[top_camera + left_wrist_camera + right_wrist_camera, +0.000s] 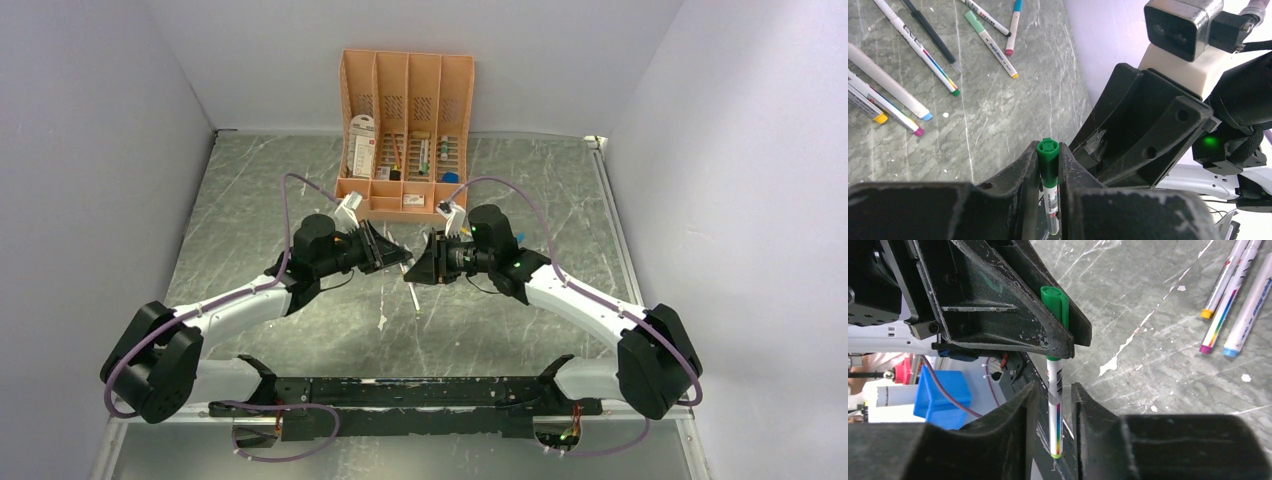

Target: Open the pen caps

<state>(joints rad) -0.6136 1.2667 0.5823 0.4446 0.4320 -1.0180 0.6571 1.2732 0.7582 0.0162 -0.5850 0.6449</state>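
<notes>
A pen with a green pen cap [1048, 160] and a pale barrel [1052, 210] hangs between the two arms above the table. My left gripper [1048, 150] is shut on the green pen cap [1055, 300], which sticks out a little past its fingertips. My right gripper [1054, 385] straddles the pen's barrel [1054, 405] lower down. Its jaws stand slightly apart from the barrel, with a gap on each side. In the top view the left gripper [398, 262] and the right gripper [420, 268] meet nose to nose, and the pen [413, 297] points down toward the near edge.
Several other capped pens [918, 47] lie loose on the grey marbled table [998, 110]; some pens [1228, 295] also show in the right wrist view. A peach-orange organiser [405, 120] with stationery stands at the back wall.
</notes>
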